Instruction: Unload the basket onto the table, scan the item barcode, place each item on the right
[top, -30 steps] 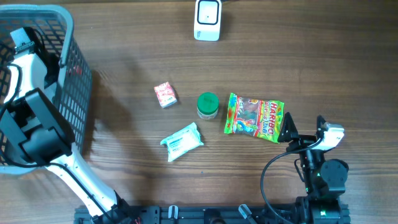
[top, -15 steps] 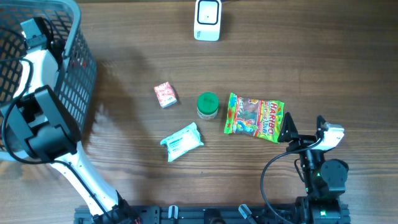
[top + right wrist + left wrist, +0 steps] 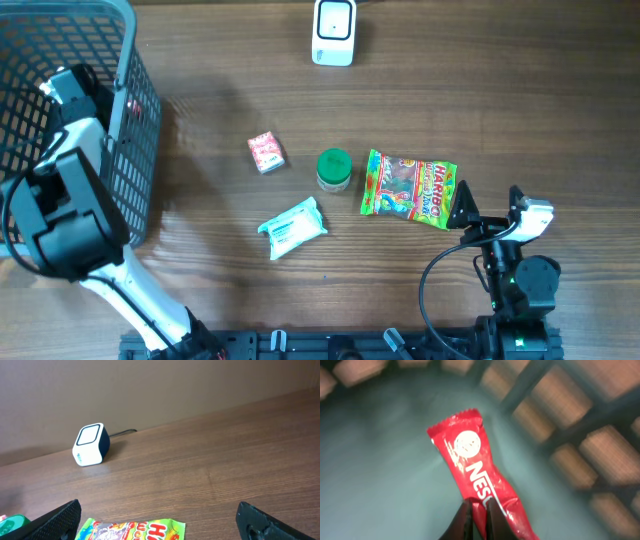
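Inside the basket [image 3: 135, 120], the L arm [image 3: 70, 190] has its jaws shut tight on the bottom end of a red packet [image 3: 470, 455] w/ "NES" on it. That's the thing to scan. It sits just over the basket floor, and the mesh wall is close on one side.

What changed: a sec ago the L wrist was at nearly the same spot in the basket. Now it's come a bit nearer the side wall that faces the middle of the desk [image 3: 220, 70]. The basket itself looks pushed a bit that way too. Nothing else moved: not the R arm, not the stuff on the desk.

I think the L jaws are about to let go of the packet or re-grip it. It isn't over the rim yet, so the scan is not started.

R jaws are wide open, holding nothing, and rest just by the Haribo bag [image 3: 410, 188].

Room to move:
- Basket walls are all round the L jaws, so going up first looks like the only way out.
- The scanner [image 3: 333, 32] is at the far edge of the desk, well apart from the basket.
- The desk btw basket and scanner is bare wood.
- The small red box [image 3: 265, 152], green-lid jar [image 3: 334, 168] and white-teal pack [image 3: 292, 226] sit nearer the robot than the scanner, off that path.
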### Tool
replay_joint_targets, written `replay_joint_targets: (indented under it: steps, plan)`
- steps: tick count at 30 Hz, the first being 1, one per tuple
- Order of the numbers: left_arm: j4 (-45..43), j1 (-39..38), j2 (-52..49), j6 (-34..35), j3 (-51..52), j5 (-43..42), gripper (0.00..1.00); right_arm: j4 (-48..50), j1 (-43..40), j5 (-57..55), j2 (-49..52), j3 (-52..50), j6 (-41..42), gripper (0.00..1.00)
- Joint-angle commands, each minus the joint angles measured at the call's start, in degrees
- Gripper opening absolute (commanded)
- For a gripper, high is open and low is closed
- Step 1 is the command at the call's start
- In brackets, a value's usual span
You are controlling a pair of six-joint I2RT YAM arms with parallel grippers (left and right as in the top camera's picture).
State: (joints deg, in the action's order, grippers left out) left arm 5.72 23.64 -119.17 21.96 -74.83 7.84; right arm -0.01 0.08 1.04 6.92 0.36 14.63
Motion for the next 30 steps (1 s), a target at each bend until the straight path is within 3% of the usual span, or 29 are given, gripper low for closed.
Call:
replay_joint_targets:
  steps: [1,9,11,12,13,15,20,22,30]
  plan:
    - [8.1,2.1,3.9,7.1,4.0,1.4,0.04,0.3,0.2,0.3,0.0,-0.1,-0.9,1.00]
    - [16.2,2.3,20.5,13.0,4.0,7.0,0.04,0.3,0.2,0.3,0.0,-0.1,-1.0,1.00]
    - [16.2,2.3,22.6,13.1,4.0,7.0,0.24,0.3,0.2,0.3,0.0,-0.1,-1.0,1.00]
    - [16.2,2.3,23.3,13.1,4.0,7.0,0.49,0.3,0.2,0.3,0.0,-0.1,-1.0,1.00]
    - [16.2,2.3,23.8,13.1,4.0,7.0,1.00,0.3,0.2,0.3,0.0,-0.1,-1.0,1.00]
    - [16.7,2.3,23.8,13.8,4.0,7.0,1.00,0.3,0.2,0.3,0.0,-0.1,-1.0,1.00]
    - [22.9,2.5,21.4,30.3,4.0,7.0,1.00,0.3,0.2,0.3,0.0,-0.1,-1.0,1.00]
    - [23.8,2.5,19.9,33.9,4.0,6.9,1.00,0.3,0.2,0.3,0.0,-0.1,-1.0,1.00]
    - [21.3,2.1,11.8,36.0,4.0,6.8,1.00,0.3,0.2,0.3,0.0,-0.1,-1.0,1.00]
